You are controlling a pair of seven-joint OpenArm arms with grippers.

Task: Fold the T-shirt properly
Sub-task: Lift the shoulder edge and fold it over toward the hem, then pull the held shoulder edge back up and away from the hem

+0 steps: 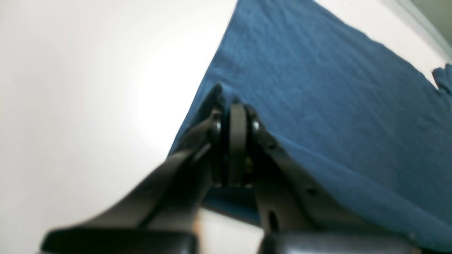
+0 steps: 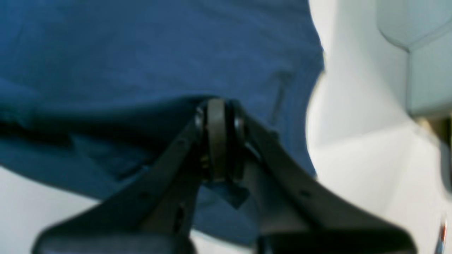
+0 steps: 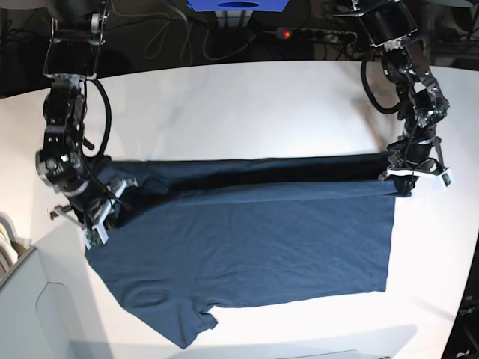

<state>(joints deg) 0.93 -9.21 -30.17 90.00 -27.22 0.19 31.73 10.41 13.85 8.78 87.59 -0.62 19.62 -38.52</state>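
Both grippers pinching one T-shirt (image 3: 254, 247) on white table (image 3: 247, 105).
Left gripper (image 1: 235, 109) and right gripper (image 2: 217, 106) clamp opposite edges; only base view shows whole shirt, one sleeve.

l arm (image 3: 410, 161): low, fingers pinched tight | r arm (image 3: 96, 206): low, fingers pinched tight

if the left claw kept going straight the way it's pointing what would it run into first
The T-shirt. The left claw is shut on its edge, so cloth is already between the jaws and more navy fabric stretches ahead. Beyond that lies the white table, though depth is hard to judge.
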